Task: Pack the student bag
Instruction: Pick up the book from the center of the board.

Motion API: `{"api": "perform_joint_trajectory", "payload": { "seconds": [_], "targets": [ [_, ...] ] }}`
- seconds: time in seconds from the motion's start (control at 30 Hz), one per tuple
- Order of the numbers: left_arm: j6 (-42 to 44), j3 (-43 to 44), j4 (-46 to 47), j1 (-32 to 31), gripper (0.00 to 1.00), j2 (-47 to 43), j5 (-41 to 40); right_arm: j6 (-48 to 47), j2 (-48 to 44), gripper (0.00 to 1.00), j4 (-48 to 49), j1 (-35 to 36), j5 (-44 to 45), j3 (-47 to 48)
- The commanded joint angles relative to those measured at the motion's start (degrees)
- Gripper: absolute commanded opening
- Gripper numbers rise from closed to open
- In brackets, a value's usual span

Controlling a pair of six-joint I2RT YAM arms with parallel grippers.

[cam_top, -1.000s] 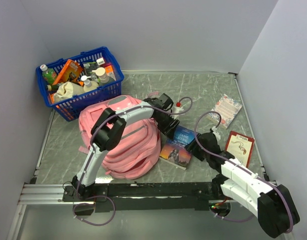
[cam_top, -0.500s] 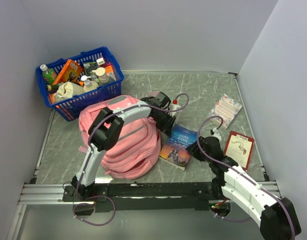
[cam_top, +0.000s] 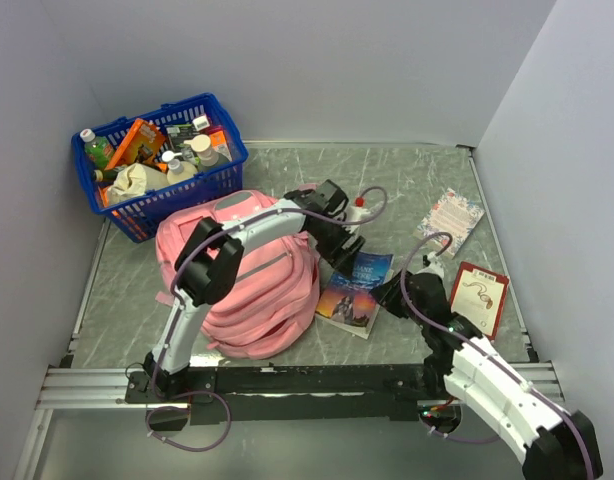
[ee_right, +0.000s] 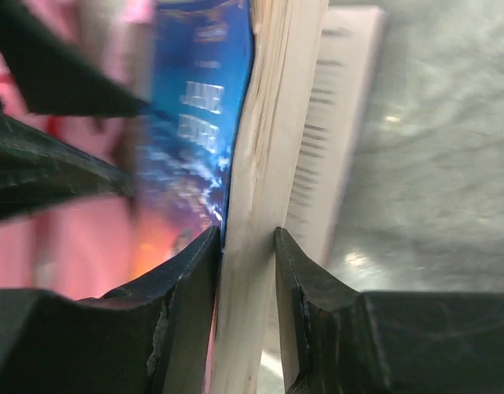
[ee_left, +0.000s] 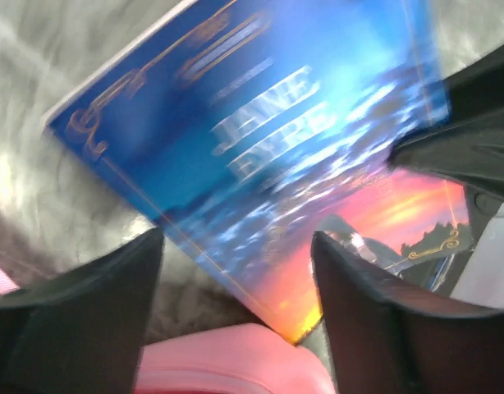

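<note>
Pink student bag (cam_top: 249, 285) near right pincer (cam_top: 390, 297), pincer clamping book (cam_top: 353, 290)

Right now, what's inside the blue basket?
The blue basket holds an orange box, a green-labelled bottle, a white-capped bottle and a cream-coloured container, with a few smaller packets behind them. Anything under that top layer is covered.

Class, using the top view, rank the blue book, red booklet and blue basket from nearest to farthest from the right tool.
1. The blue book, gripped by the right tool.
2. The red booklet, just to its right.
3. The blue basket, far back left corner.
</note>
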Motion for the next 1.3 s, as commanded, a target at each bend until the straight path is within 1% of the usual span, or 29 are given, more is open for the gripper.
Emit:
{"api": "perform_joint_trajectory", "payload": {
  "seconds": [0.0,0.03,0.07,0.1,0.2,0.27,0.3,0.37,0.4,0.47,0.5,0.6,0.67,0.7,0.73,0.77,0.8,0.83,0.87,0.93,0.97,1.03,1.07,1.1,1.13,1.17,1.2,1.23,1.27],
  "targets": [
    [10.2,10.4,-6.6,-1.5,0.86,-8.9,0.7,1.5,-7.4,0.0,-1.3,1.7,-3.2,6.7],
    [11.1,11.0,-7.2,-1.1,0.89,-12.3,-1.8,1.6,-8.1,0.0,-2.1,1.7,-3.3,7.7],
    [12.7,11.8,-8.6,-0.6,0.99,-13.9,-3.5,1.9,-8.2,0.0,-3.4,1.6,-3.6,8.2],
    [15.5,12.6,-12.3,-0.5,0.98,-15.3,-5.1,2.3,-8.0,0.0,-3.6,1.7,-3.8,8.5],
    [19.5,13.1,-18.2,-0.4,0.96,-23.5,-9.3,2.9,-7.1,0.0,-4.8,1.7,-4.6,10.5],
    [20.3,9.8,-20.2,-0.4,0.96,-27.5,-10.5,3.0,-7.1,0.0,-5.0,1.6,-5.0,11.3],
    [21.4,6.1,-21.4,-0.4,0.97,-31.4,-10.2,3.0,-7.1,0.0,-5.4,1.5,-5.1,12.5],
    [22.5,0.7,-24.3,-0.4,0.96,-35.4,-9.3,2.7,-6.9,0.0,-6.2,1.6,-5.1,14.1],
    [23.1,-5.7,-24.6,-0.4,0.96,-39.6,-9.1,2.3,-6.9,0.0,-7.1,1.7,-5.1,15.4],
    [22.8,-12.4,-22.3,-0.9,0.96,-43.4,-9.0,1.9,-6.0,0.0,-8.6,1.7,-4.7,16.4],
    [22.7,-18.0,-21.3,-1.2,0.97,-46.7,-9.4,1.3,-5.6,0.0,-9.3,1.7,-4.4,17.0],
    [21.8,-25.1,-15.8,-4.0,0.96,-50.4,-12.7,1.4,-3.3,0.0,-11.0,1.6,-3.1,16.5],
    [21.4,-25.9,-12.2,-5.7,0.97,-50.1,-14.4,2.1,-0.2,0.0,-16.6,1.6,-0.2,17.2],
    [20.5,-24.7,-10.8,-5.8,0.97,-48.5,-15.0,2.2,1.2,0.0,-19.0,1.6,1.2,18.1],
    [19.7,-23.8,-9.3,-5.7,0.96,-47.6,-15.5,2.4,4.3,0.14,-20.5,1.6,3.1,18.4],
    [18.9,-23.1,-7.5,-5.6,0.96,-46.6,-15.5,2.2,6.0,0.48,-22.6,1.6,3.7,18.5],
    [17.4,-21.6,-3.6,-5.5,0.96,-44.4,-14.7,2.5,7.4,0.58,-23.4,1.6,4.3,18.8],
    [16.3,-20.6,-2.3,-5.4,0.96,-42.9,-12.9,2.8,9.5,0.67,-23.8,1.4,5.1,18.6],
    [14.8,-19.2,-1.4,-5.3,0.96,-41.1,-11.9,3.1,9.8,0.78,-23.2,1.5,5.3,18.2],
    [11.4,-14.5,-1.1,-5.2,0.96,-35.0,-9.4,3.6,8.7,0.86,-21.5,1.1,5.6,16.1],
    [10.0,-13.5,-0.4,-5.1,0.96,-33.4,-8.6,3.5,7.8,0.93,-20.2,0.9,5.2,15.1],
    [6.8,-12.9,3.3,-3.8,0.96,-29.3,-8.3,2.7,4.8,1.0,-15.9,-0.2,4.4,11.8],
    [5.9,-13.0,4.7,-2.9,0.96,-27.9,-7.3,2.5,3.9,1.0,-14.8,-1.1,3.5,10.7],
    [3.7,-11.9,5.4,-1.9,0.97,-24.2,-6.6,2.1,3.2,1.0,-12.8,-1.5,3.0,9.2],
    [2.7,-10.6,4.6,0.7,0.96,-21.8,-5.7,2.0,2.6,1.0,-12.3,-1.8,2.6,8.8],
    [1.7,-9.0,3.5,2.1,0.96,-19.2,-1.7,1.9,2.8,1.0,-11.8,-2.2,2.2,8.6],
    [-0.3,-5.7,3.0,3.2,0.96,-14.6,0.0,1.9,3.4,1.0,-11.3,-2.3,1.9,8.5],
    [-0.7,-4.4,2.7,4.8,0.96,-12.5,1.8,1.7,5.5,0.98,-11.0,-2.3,1.7,8.7],
    [-3.1,-3.2,2.7,5.1,0.96,-10.9,3.1,1.5,6.9,0.97,-10.7,-2.3,1.5,8.9]
  ]
}}
